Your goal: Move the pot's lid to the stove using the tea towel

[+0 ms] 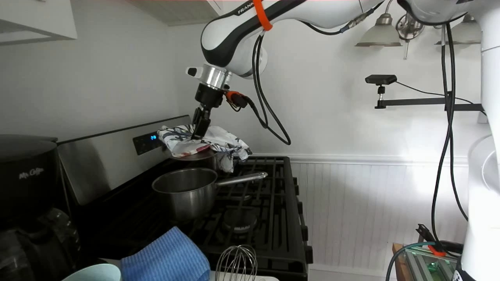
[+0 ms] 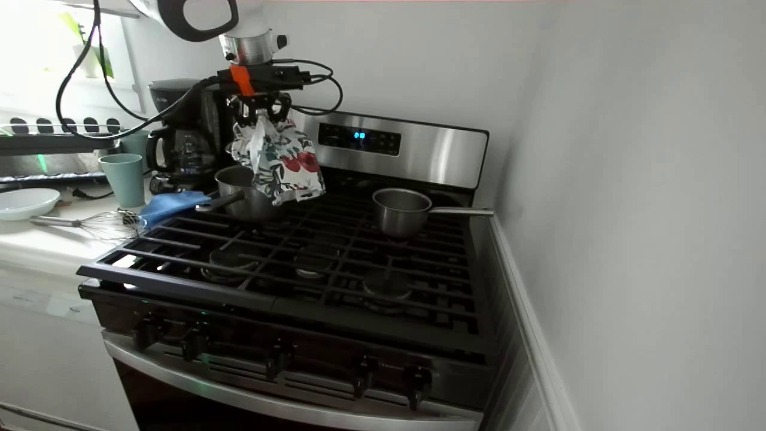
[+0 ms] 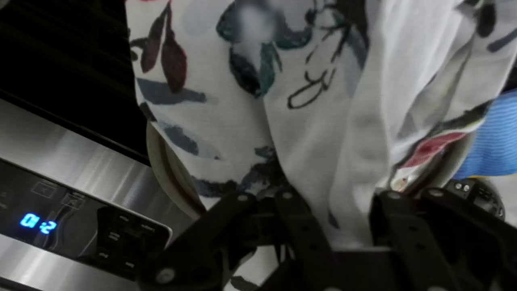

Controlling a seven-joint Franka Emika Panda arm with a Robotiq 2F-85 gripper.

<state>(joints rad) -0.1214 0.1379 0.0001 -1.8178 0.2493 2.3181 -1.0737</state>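
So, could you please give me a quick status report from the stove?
Gripper shut on the tea towel. Lid apparently beneath it, only edges showing. Two saucepans on the stove, possibly in the way.

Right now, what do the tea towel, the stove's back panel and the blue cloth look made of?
Tea towel: thin fabric, maybe cotton, matte, with soft creases through its floral print. Stove's back panel: likely brushed stainless steel, from its grey, streaky reflections. Blue cloth: matte and ridged, so fabric or sponge; I can't tell which.
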